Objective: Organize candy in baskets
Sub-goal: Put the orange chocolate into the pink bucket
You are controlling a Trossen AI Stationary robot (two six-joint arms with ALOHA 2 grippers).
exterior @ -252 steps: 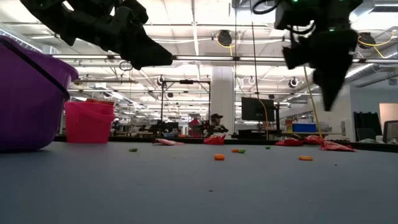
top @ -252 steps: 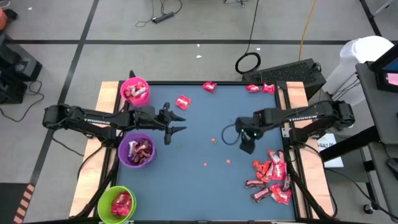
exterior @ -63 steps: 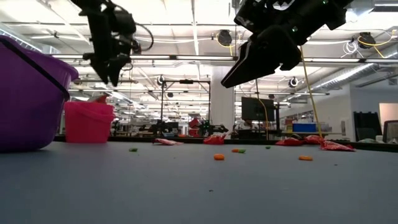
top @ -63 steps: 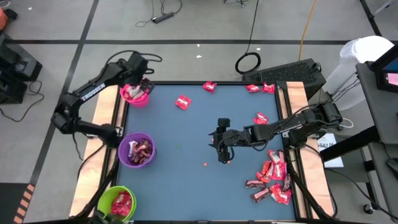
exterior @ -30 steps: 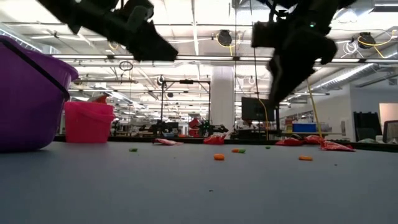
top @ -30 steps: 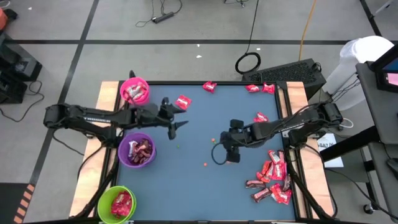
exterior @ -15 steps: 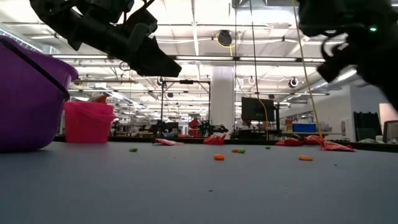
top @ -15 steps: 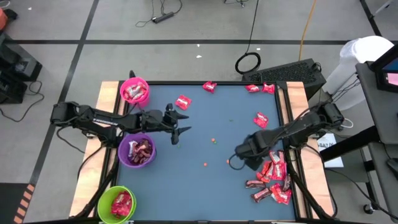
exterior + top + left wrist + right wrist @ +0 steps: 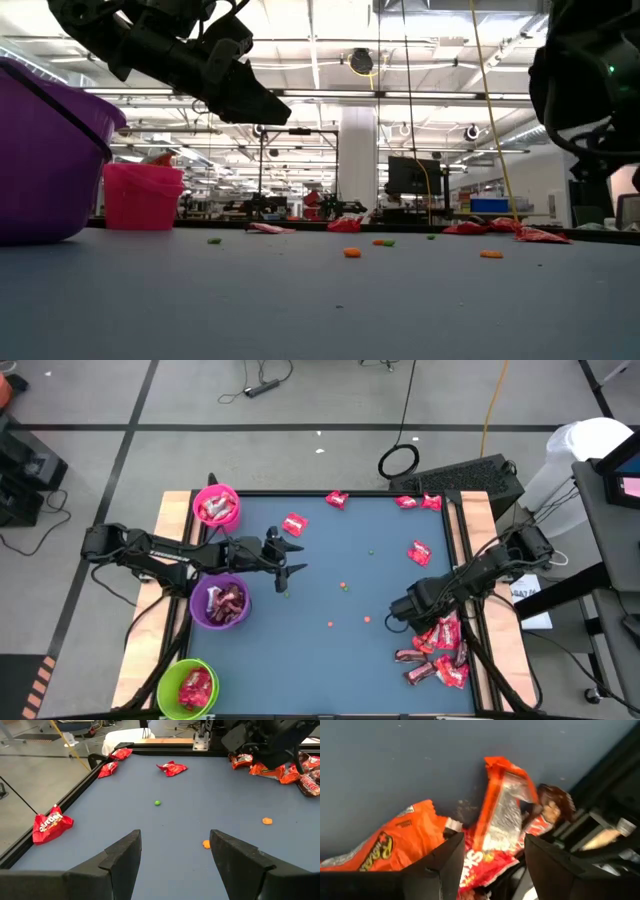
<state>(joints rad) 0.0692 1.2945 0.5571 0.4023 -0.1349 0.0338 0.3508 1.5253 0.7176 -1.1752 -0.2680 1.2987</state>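
Your right gripper (image 9: 401, 610) sits at the lower right of the high view, at the upper left edge of the candy pile (image 9: 437, 645), its two dark fingers (image 9: 435, 865) spread apart with nothing between them. In its wrist view, crinkled orange-red foil wrappers (image 9: 495, 827) and one dark brown piece (image 9: 555, 805) lie just past the fingertips on the matte blue-grey table (image 9: 330, 660).

Your left gripper (image 9: 287, 558) hangs left of centre, beside the purple tub (image 9: 221, 602), jaws released and empty; its blunt black fingers (image 9: 122, 855) frame bare mat in its wrist view.

Three round plastic tubs line the left edge: pink (image 9: 216, 506) at upper left, purple in the middle, lime green (image 9: 188, 687) at lower left, each holding shiny wrapped pieces.

Loose flat red packets lie along the top: one (image 9: 294, 524) near the pink tub, one (image 9: 336, 499) at top centre, two (image 9: 418, 502) at upper right and one (image 9: 419, 551) below them. Tiny round orange specks (image 9: 345, 586) dot the middle.
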